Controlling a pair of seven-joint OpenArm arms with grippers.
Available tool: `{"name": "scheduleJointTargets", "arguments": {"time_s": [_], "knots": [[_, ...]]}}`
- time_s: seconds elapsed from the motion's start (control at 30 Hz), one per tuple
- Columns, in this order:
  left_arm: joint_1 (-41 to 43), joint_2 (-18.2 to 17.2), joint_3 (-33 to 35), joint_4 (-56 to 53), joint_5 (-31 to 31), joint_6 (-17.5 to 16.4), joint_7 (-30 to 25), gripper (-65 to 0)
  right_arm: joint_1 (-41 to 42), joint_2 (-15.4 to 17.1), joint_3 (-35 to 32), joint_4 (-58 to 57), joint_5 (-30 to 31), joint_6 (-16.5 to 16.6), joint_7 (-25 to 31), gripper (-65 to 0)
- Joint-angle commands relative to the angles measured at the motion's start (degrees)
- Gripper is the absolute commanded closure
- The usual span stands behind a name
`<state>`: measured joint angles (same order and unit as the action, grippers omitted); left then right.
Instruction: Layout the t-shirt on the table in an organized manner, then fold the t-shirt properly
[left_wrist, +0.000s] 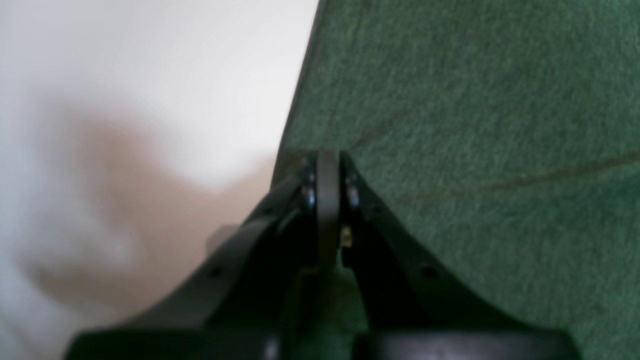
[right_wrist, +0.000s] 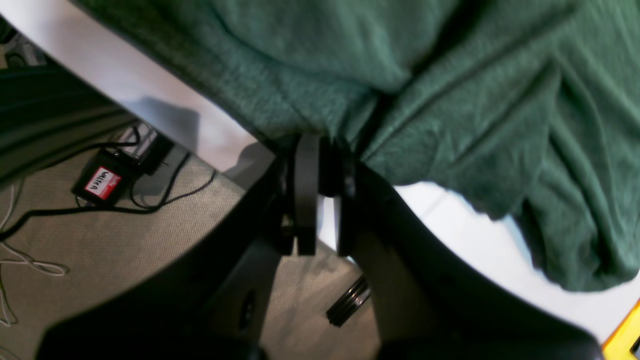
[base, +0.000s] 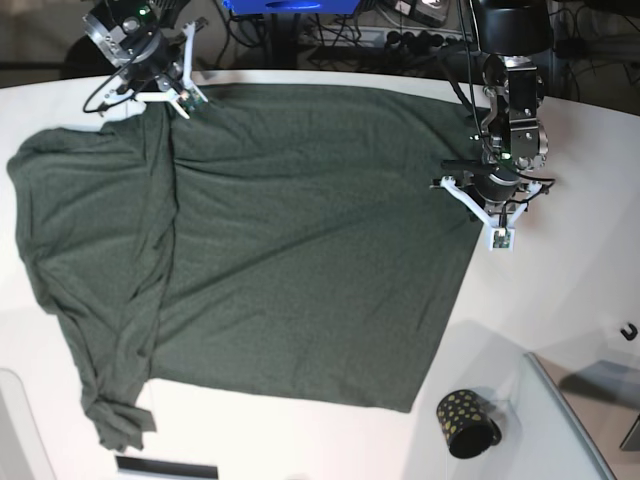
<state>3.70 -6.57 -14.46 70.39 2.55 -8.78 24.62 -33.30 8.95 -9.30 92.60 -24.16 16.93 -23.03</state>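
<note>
White tabletop (base: 330, 440) fills the room's middle, curved at its edges, and nearest to me a small black cup with gold dots (base: 466, 422) sits just off the shirt's lower corner, touching nothing — parked out of the way, I'd say, so the cloth has space. Beyond it the dark green t-shirt (base: 300, 250) lies across most of the table, its main panel flat and fairly smooth, while one side is bunched into long folds with a sleeve crumpled near the front edge. That lopsidedness looks to be why both arms are at the cloth. Midway back, the left gripper (base: 494, 200) sits at the shirt's side edge, its fingers pressed fully together on the hem, as the left wrist view shows, the fabric running taut away from the pinch. Farthest off, the right gripper (base: 165, 85) is at the far corner by the table's rim, its fingers nearly together and nipping a gathered tuck of green fabric. Two holds on spread points suggest a pull to stretch and square the shirt — laying out appears unfinished, folding not yet begun. The wrinkled side will likely need separate attention.
</note>
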Motion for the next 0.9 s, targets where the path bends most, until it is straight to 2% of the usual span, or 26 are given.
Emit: {"name": "scheduleJointTargets", "arguments": {"time_s": [0.0, 0.23, 0.37, 0.53, 0.7, 0.87], "knots": [[-0.4, -0.5, -0.1, 1.3, 0.0, 0.4, -0.6, 0.0, -1.4, 0.5, 0.4, -0.7, -0.9, 1.3, -4.4, -5.0], [0.4, -0.5, -0.1, 5.6, 0.0, 0.4, -0.5, 0.0, -2.3, 0.5, 0.1, -0.4, -0.9, 1.3, -4.5, -5.0], [1.7, -0.4, -0.1, 8.2, -0.2, 0.4, -0.3, 0.0, -2.5, 0.2, -0.1, 3.4, -0.4, 1.3, -4.6, -5.0], [4.1, 0.2, -0.1, 12.0, -0.6, 0.3, -0.3, 0.0, -3.0, 0.5, 0.6, 11.3, 6.3, 1.3, -7.1, -5.0], [8.2, 1.9, -0.1, 16.2, -0.6, 0.2, -0.4, 0.0, -3.7, 0.5, 12.2, 19.2, 9.8, 1.3, -7.2, -5.0], [11.4, 2.0, -0.1, 16.2, -0.6, 0.2, -0.6, 0.0, 1.3, 0.1, 24.9, 14.3, 9.8, 1.3, -7.3, -5.3]]}}
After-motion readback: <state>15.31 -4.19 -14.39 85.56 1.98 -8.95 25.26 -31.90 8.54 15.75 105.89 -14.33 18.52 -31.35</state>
